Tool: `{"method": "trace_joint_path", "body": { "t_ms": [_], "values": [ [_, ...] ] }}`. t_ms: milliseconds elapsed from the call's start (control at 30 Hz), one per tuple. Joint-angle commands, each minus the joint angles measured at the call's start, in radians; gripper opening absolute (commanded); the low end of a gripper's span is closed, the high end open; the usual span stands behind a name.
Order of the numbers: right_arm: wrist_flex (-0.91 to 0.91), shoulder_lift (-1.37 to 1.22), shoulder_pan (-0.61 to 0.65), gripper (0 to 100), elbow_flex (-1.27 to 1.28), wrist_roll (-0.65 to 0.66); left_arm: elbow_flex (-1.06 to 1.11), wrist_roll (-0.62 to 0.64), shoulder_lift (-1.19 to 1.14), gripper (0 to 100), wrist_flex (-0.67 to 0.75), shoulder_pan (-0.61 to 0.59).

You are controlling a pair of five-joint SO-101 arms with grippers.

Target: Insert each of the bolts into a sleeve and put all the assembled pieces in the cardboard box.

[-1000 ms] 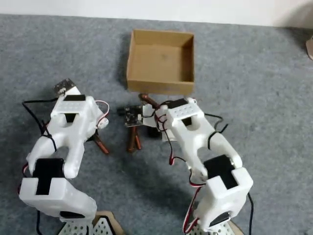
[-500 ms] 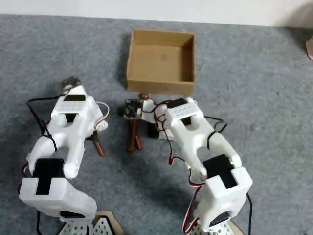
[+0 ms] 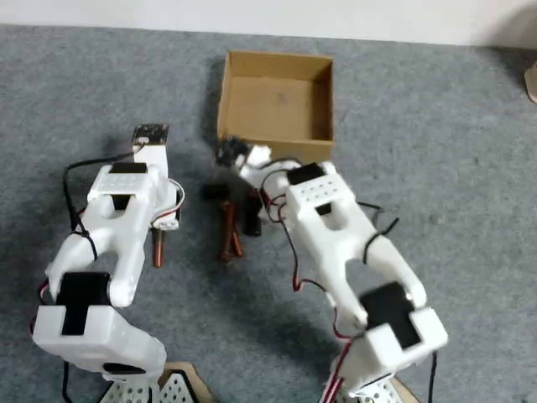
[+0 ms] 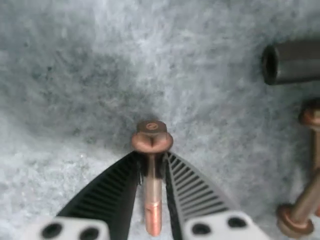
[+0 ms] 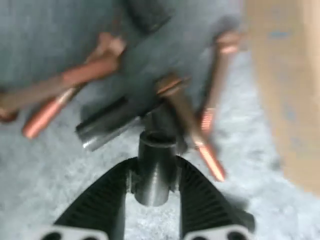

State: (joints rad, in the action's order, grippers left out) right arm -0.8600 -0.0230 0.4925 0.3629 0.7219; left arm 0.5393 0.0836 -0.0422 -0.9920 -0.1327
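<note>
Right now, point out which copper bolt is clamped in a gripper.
The bolt held in the left gripper, head pointing outward; the bolts beside it lie loose on the carpet.

You have a grey, carpet-like table (image 3: 436, 168) before you. An open cardboard box (image 3: 277, 105) sits on it at the far side. Nearer you, in front of the box, copper bolts (image 3: 228, 235) lie in a loose cluster, with a dark sleeve (image 4: 292, 62) lying near them.
</note>
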Motion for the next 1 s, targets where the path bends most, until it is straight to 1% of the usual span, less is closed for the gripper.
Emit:
{"method": "trace_joint_path", "body": {
  "t_ms": [0,100,233,400,633,800,900,967],
  "values": [
    [0.015,0.14,-0.035,0.5,-0.027,-0.132,0.028,-0.014,0.168,0,0.015,0.022],
    [0.013,0.188,-0.079,0.5,-0.015,-0.219,0.085,-0.014,0.272,0,0.017,0.03],
    [0.016,0.255,-0.113,0.5,0.061,-0.292,0.166,-0.026,0.383,0,0.064,0.064],
    [0.108,0.433,-0.139,0.5,0.254,-0.371,0.245,-0.034,0.486,0,0.12,0.093],
    [0.222,0.76,-0.139,0.5,0.593,-0.376,0.314,-0.035,0.579,0,0.18,0.093],
    [0.226,0.94,-0.139,0.5,0.745,-0.376,0.32,-0.031,0.608,0,0.181,0.093],
    [0.226,1.038,-0.136,0.5,0.823,-0.376,0.325,-0.031,0.625,0,0.212,0.094],
    [0.226,1.107,-0.134,0.5,0.872,-0.371,0.344,-0.031,0.639,0,0.265,0.096]
  ]
}}
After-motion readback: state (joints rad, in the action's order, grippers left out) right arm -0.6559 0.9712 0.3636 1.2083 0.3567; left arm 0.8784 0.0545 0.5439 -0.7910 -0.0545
